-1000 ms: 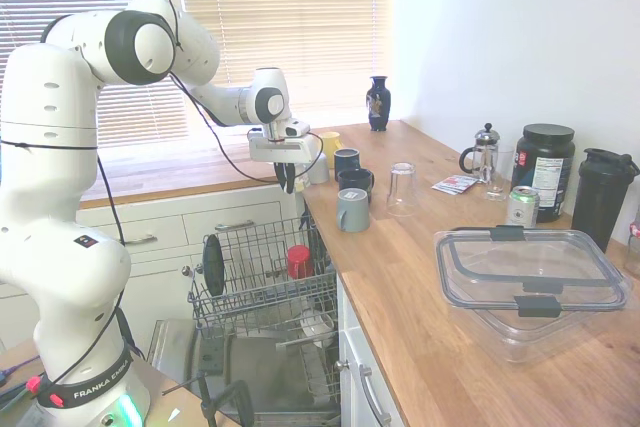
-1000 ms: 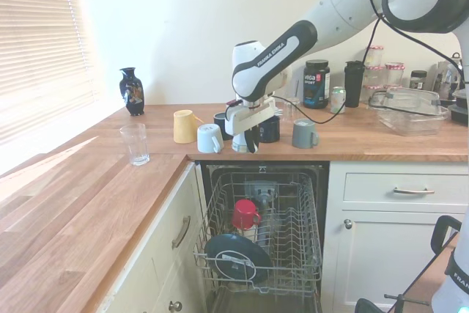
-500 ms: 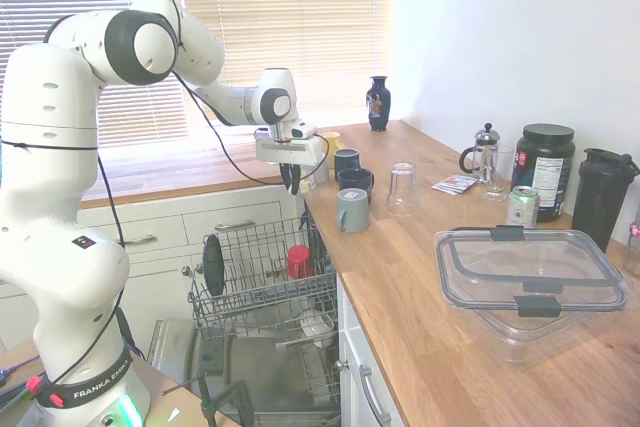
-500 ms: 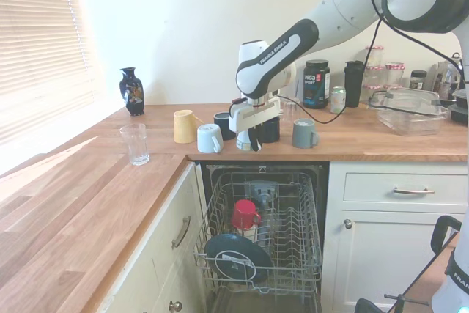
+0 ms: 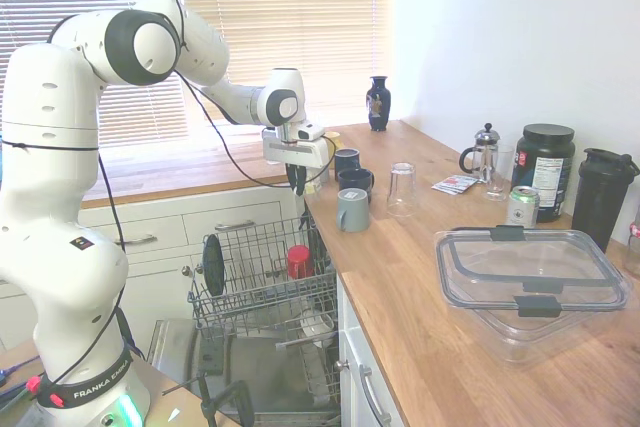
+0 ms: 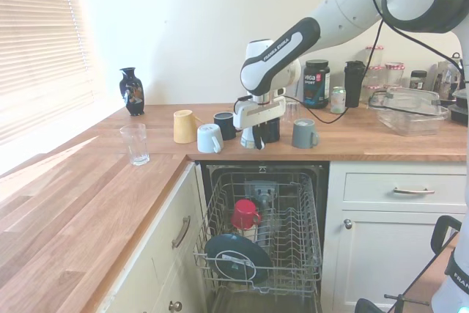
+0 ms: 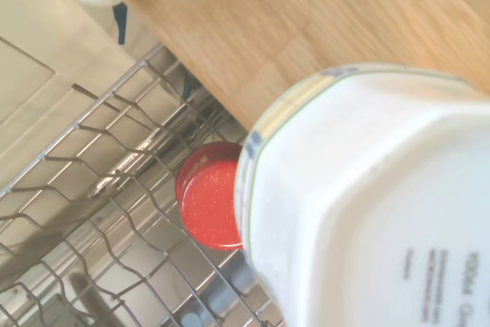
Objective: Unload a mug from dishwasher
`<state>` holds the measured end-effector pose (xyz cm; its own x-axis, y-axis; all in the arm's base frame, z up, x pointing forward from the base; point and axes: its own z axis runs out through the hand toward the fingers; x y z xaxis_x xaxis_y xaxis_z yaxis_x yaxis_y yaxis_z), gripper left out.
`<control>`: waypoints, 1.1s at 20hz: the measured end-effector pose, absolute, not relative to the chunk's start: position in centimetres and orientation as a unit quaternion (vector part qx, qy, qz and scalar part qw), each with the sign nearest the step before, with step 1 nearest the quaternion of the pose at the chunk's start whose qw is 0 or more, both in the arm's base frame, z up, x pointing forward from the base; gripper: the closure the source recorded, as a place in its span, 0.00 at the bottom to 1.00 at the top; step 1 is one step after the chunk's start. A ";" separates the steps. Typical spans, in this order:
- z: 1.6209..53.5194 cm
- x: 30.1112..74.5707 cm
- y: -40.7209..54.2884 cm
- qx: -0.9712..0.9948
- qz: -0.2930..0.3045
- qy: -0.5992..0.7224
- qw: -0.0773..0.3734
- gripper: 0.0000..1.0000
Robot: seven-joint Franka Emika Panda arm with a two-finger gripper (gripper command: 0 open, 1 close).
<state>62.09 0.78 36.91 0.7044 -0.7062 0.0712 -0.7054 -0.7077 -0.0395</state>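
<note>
Wrist view is filled by the underside of a white mug [image 7: 367,204] with small print on its base and a thin coloured line round its rim; beyond it lie the wooden counter [image 7: 306,21], the wire rack [image 7: 99,189] and a red cup [image 7: 208,204] sitting in that rack. Both exterior views show the gripper [image 5: 299,183] pointing down over the counter's front edge, above the open dishwasher [image 6: 260,232], its fingers closed on the mug [image 6: 248,138], which hangs upside down, just over the wood. In the first exterior view the mug is mostly hidden behind the fingers.

On the counter [image 6: 95,196] near the gripper stand a yellow mug [image 6: 184,125], a pale blue mug [image 6: 209,138], two dark mugs [image 6: 224,124], of which one is partly behind the gripper, and a grey mug [image 6: 304,134]. Further off are a clear glass [image 6: 134,143], a dark vase [image 6: 131,91] by the window, an upturned glass [image 5: 402,188], a French press [image 5: 484,153], a black tub [image 5: 543,171], a can [image 5: 522,206], a black shaker [image 5: 603,196] and a clear lidded box [image 5: 530,282].

The rack [image 6: 260,243] is pulled out, holding the red cup [image 6: 245,214] and a dark plate [image 6: 231,256] standing on edge at its front
</note>
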 end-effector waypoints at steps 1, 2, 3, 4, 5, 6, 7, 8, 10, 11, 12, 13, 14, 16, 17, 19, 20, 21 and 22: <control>36.9 62.1 0.6 -0.922 -0.040 0.384 0.005 1.00; 36.9 62.1 0.3 -0.922 -0.039 0.386 0.007 1.00; 36.9 62.1 0.1 -0.921 -0.038 0.389 0.008 1.00; 36.9 62.1 -0.2 -0.920 -0.037 0.391 0.010 1.00; 36.9 62.1 -0.4 -0.919 -0.036 0.393 0.010 1.00; 36.8 62.0 -0.5 -0.918 -0.035 0.394 0.010 1.00; 36.7 62.0 -0.6 -0.918 -0.032 0.395 0.009 1.00; 36.6 62.0 -0.6 -0.918 -0.030 0.396 0.009 1.00; 36.4 62.0 -0.6 -0.917 -0.028 0.397 0.009 1.00; 36.3 62.0 -0.6 -0.917 -0.026 0.398 0.010 1.00; 36.3 62.0 -0.7 -0.916 -0.025 0.399 0.011 1.00; 36.2 61.9 -0.7 -0.916 -0.024 0.400 0.011 1.00; 36.2 61.9 -0.8 -0.916 -0.023 0.401 0.011 1.00; 36.1 61.9 -0.9 -0.915 -0.020 0.402 0.010 1.00; 36.1 61.8 -0.9 -0.915 -0.019 0.403 0.010 1.00; 36.0 61.8 -1.1 -0.914 -0.016 0.404 0.009 1.00; 35.9 61.8 -1.1 -0.914 -0.015 0.405 0.009 1.00; 35.9 61.8 -1.2 -0.914 -0.014 0.405 0.008 1.00; 35.8 61.8 -1.3 -0.914 -0.013 0.406 0.008 1.00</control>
<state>61.76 -1.32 35.84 0.6696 -0.7425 0.0176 -0.7421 -0.6698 -0.0245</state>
